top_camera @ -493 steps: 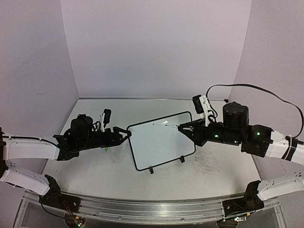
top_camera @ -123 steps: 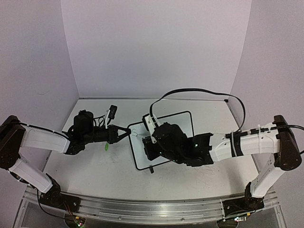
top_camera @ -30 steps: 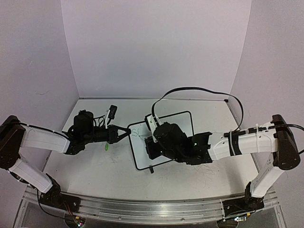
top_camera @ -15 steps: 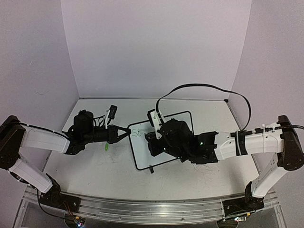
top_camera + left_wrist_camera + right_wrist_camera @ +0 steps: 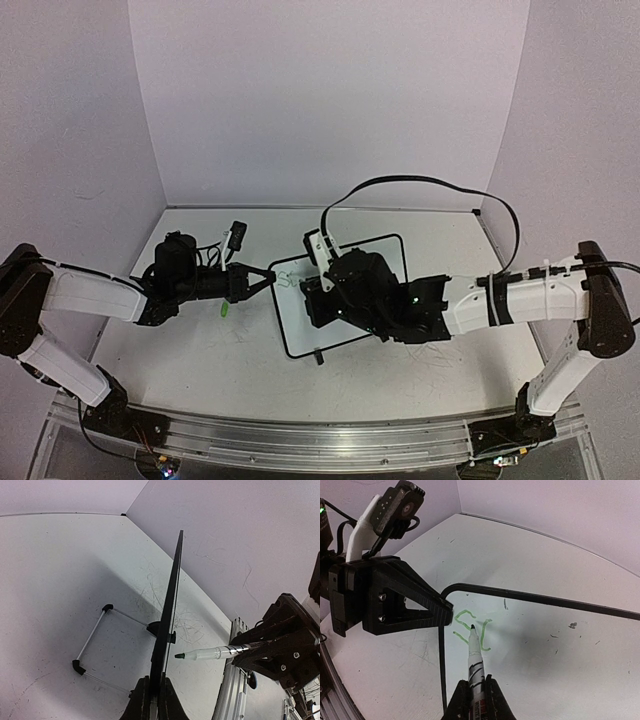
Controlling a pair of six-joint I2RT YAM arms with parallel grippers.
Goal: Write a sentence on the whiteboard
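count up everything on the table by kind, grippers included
whiteboard: 1
marker: 1
small green piece, lying loose: 1
grippers: 2 (left gripper clamped on the whiteboard's edge, right gripper holding the marker)
total: 5

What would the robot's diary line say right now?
left gripper: clamps whiteboard corner | right gripper: holds marker | tip: at green letters, contact unclear | writing: barely begun
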